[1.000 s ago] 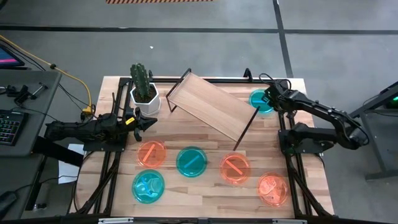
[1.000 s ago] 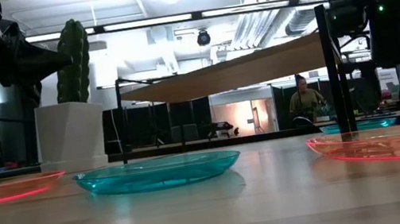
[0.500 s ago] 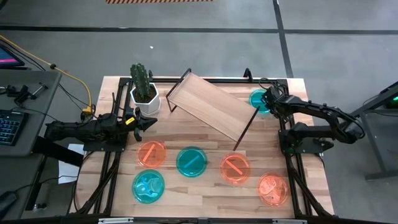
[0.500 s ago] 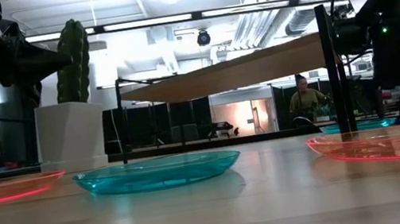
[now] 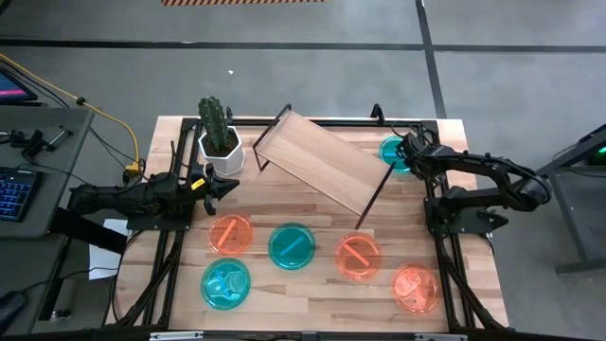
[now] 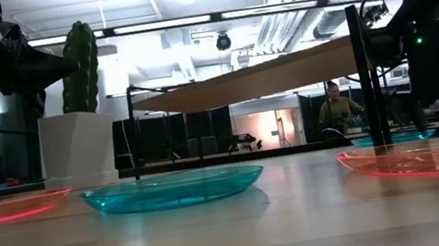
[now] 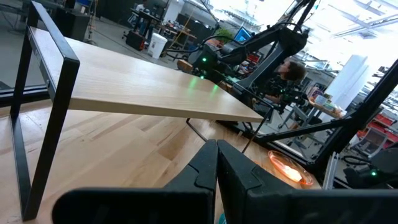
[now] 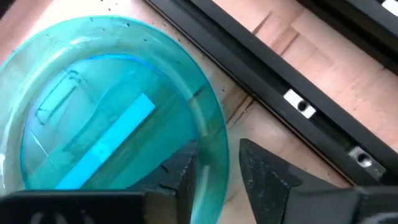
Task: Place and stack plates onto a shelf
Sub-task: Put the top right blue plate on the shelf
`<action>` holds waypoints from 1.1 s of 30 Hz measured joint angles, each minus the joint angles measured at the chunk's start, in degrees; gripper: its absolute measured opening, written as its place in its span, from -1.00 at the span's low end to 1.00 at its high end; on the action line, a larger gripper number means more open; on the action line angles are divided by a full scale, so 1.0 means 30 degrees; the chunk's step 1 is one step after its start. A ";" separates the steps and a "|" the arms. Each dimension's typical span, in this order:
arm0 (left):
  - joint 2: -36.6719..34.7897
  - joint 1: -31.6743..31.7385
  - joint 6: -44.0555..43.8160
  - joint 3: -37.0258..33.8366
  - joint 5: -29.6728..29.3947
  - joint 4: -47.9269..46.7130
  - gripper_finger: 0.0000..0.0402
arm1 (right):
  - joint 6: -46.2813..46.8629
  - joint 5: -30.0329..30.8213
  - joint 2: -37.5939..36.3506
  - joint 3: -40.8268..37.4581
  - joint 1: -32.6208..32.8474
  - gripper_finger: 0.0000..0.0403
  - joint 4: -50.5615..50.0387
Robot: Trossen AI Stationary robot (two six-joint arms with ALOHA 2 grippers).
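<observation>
The shelf (image 5: 317, 163) stands slantwise on the table's far half, on its black wire legs. A teal plate (image 5: 391, 152) lies flat at the far right, beside the shelf's right end. My right gripper (image 5: 407, 152) points down over that plate's right rim, open. Two more teal plates (image 5: 291, 245) (image 5: 225, 282) and three orange plates (image 5: 230, 233) (image 5: 358, 256) (image 5: 417, 288) lie flat on the near half. My left gripper (image 5: 225, 185) waits level at the left, near the cactus, fingers shut (image 7: 216, 163) and holding nothing. My right gripper comes from above, slanting down, and stands astride the teal plate's rim (image 8: 216, 149): one finger (image 8: 181, 175) is over the plate's inside, the other (image 8: 267, 177) outside it. A gap shows between the outer finger and the rim. Whether the inner finger touches, I cannot tell.
A cactus in a white pot (image 5: 219, 134) stands at the far left by the shelf's left end. Black frame rails (image 8: 292, 93) run along the table's edges, close behind the far-right plate. A person (image 6: 337, 113) shows in the room beyond the table.
My right gripper has sunk toward the far-right teal plate and rolled a little at the wrist. The plates and the shelf lie as before.
</observation>
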 joint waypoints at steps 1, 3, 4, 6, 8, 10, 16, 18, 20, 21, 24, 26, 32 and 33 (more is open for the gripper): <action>0.0000 -0.0001 0.0000 0.0001 0.0000 0.0000 -1.00 | -0.0007 0.0046 0.0000 -0.0015 0.0000 -0.54 -0.0043; 0.0000 0.0002 0.0000 -0.0002 -0.0001 0.0000 -1.00 | -0.0104 0.0114 0.0000 -0.0029 -0.0005 -0.70 -0.0050; 0.0000 -0.0001 0.0000 0.0001 0.0000 0.0000 -1.00 | -0.0160 0.0206 0.0000 -0.0029 -0.0007 -0.80 0.0029; 0.0000 -0.0001 0.0000 0.0001 0.0000 0.0000 -1.00 | -0.0432 0.0354 -0.0035 -0.0029 0.0000 -0.94 0.0099; 0.0000 0.0002 0.0000 -0.0002 0.0000 0.0000 -1.00 | -0.0601 0.0397 -0.0236 -0.0032 0.0000 -0.95 0.0126; 0.0000 0.0006 0.0000 0.0001 0.0000 0.0000 -1.00 | -0.0652 0.0340 -0.0689 -0.0083 0.0000 -0.95 0.0081; 0.0000 0.0005 -0.0001 -0.0005 0.0000 0.0000 -1.00 | -0.1265 0.0813 -0.3434 -0.0102 0.0007 -1.00 0.0131; 0.0000 -0.0001 0.0000 0.0001 0.0000 0.0000 -1.00 | -0.1385 0.0924 -0.4507 -0.0102 0.0007 -1.00 0.0128; 0.0000 0.0004 0.0000 0.0001 0.0000 0.0000 -1.00 | -0.1435 0.0973 -0.5527 -0.0096 0.0007 -1.00 0.0115; 0.0000 0.0000 0.0000 -0.0004 -0.0001 0.0000 -1.00 | -0.1435 0.1023 -0.6026 -0.0095 0.0007 -1.00 0.0113; 0.0000 -0.0001 0.0000 0.0001 -0.0001 0.0000 -1.00 | -0.1487 0.1114 -0.7366 -0.0084 0.0007 -1.00 0.0099; 0.0000 0.0003 0.0000 0.0001 0.0000 0.0000 -1.00 | -0.1508 0.1244 -0.8119 -0.0073 0.0007 -1.00 0.0085; 0.0000 -0.0001 0.0000 0.0001 0.0000 0.0000 -1.00 | -0.2297 0.1046 -0.8820 -0.0066 0.0000 -1.00 -0.0057; 0.0000 -0.0001 0.0000 0.0001 0.0000 0.0000 -1.00 | -0.2337 0.0704 -0.8684 -0.0066 0.0000 -1.00 -0.0160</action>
